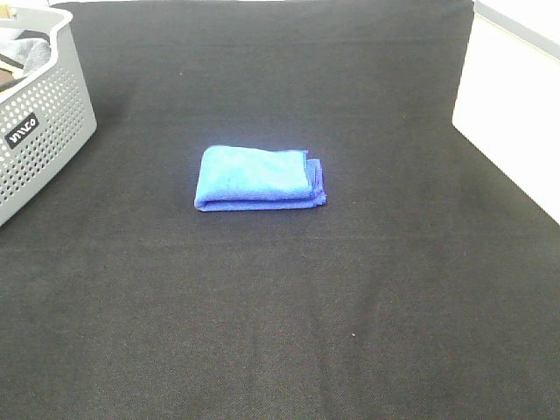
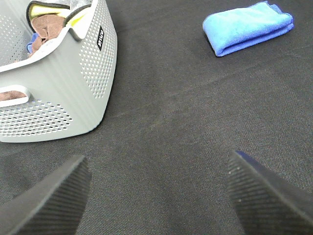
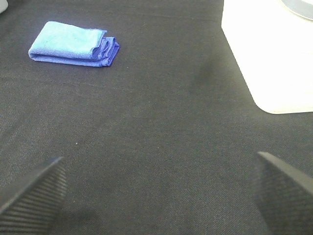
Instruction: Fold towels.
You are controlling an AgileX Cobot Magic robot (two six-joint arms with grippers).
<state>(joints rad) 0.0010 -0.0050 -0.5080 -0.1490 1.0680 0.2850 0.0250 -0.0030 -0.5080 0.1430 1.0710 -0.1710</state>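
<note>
I see the towel (image 1: 260, 178) lying folded into a thick blue rectangle near the middle of the black cloth (image 1: 289, 315), its layered edges facing the right side of the high view. Nothing touches it. At the far left stands the grey perforated basket (image 1: 44, 131), well apart from the towel; through my left wrist camera I can make out brown, blue and yellow fabric (image 2: 46, 29) inside it. A white surface (image 1: 512, 122) borders the cloth on the right.

Neither arm shows in the high view. My left gripper (image 2: 156, 196) hovers over bare cloth near the basket, jaws spread wide and holding nothing. My right gripper (image 3: 159, 191) hangs over bare cloth too, jaws wide and empty, the towel (image 3: 73, 45) well ahead of it.
</note>
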